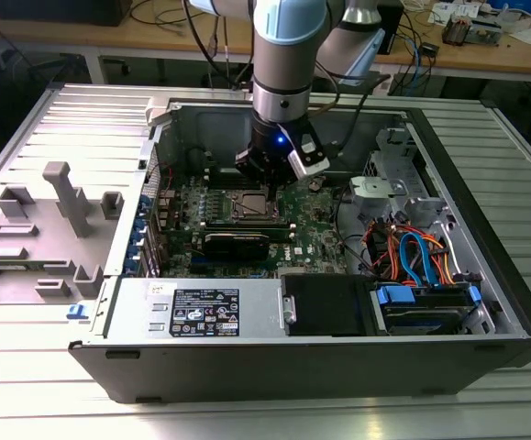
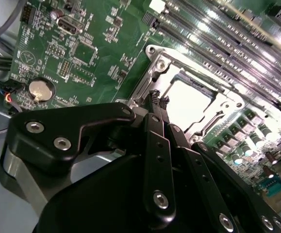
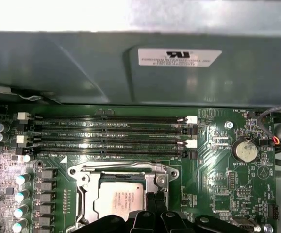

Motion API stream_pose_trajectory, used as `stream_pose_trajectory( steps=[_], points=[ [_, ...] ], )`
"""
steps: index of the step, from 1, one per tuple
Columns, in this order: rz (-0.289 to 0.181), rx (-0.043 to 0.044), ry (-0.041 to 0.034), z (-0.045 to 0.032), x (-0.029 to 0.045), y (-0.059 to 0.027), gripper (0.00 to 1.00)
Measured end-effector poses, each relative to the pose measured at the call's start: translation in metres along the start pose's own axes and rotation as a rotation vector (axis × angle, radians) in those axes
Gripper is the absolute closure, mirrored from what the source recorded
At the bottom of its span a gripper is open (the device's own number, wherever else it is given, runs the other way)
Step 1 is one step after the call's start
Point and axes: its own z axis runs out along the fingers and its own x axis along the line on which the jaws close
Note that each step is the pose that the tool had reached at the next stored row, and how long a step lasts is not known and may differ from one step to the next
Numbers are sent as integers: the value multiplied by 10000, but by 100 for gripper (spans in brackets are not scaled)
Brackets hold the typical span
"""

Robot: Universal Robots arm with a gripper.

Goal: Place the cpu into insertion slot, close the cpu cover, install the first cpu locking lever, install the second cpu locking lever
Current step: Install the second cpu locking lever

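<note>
Hovering just above the socket, the gripper [image 2: 158,99] has its two black fingertips pressed together with no gap and nothing between them, so the jaws stand closed and empty. In the second wrist view the tips hang at the edge of the cpu cover [image 2: 213,87], whose silvery frame lies flat around its window. The cpu [image 2: 188,102] sits inside the insertion slot [image 2: 152,80], its pale metal top showing through that window.

In the first wrist view the gripper [image 3: 152,199] comes in at the chip's 3 o'clock side, the cpu [image 3: 118,201] lies in the slot, and the cpu cover [image 3: 123,171] frames it. The memory slots [image 3: 106,136] run in parallel rows at 12 o'clock of the socket, and a coin battery [image 3: 244,150] lies on the green motherboard [image 3: 218,184] toward 2 o'clock.

In the exterior view the arm [image 1: 288,55] reaches straight down into the open computer case [image 1: 485,275], with the gripper [image 1: 267,170] directly over the insertion slot [image 1: 253,206]. A long black expansion card [image 1: 237,243] lies at 6 o'clock of the socket, and a bundle of orange and blue cables [image 1: 416,257] at about 4 o'clock.
</note>
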Motion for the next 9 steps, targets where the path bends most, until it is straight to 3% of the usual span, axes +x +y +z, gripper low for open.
stream_pose_trajectory(
  steps=[7,9],
  points=[
    [1,0,34,-6,2,-102,89],
    [4,0,41,-40,2,-106,89]
  ],
)
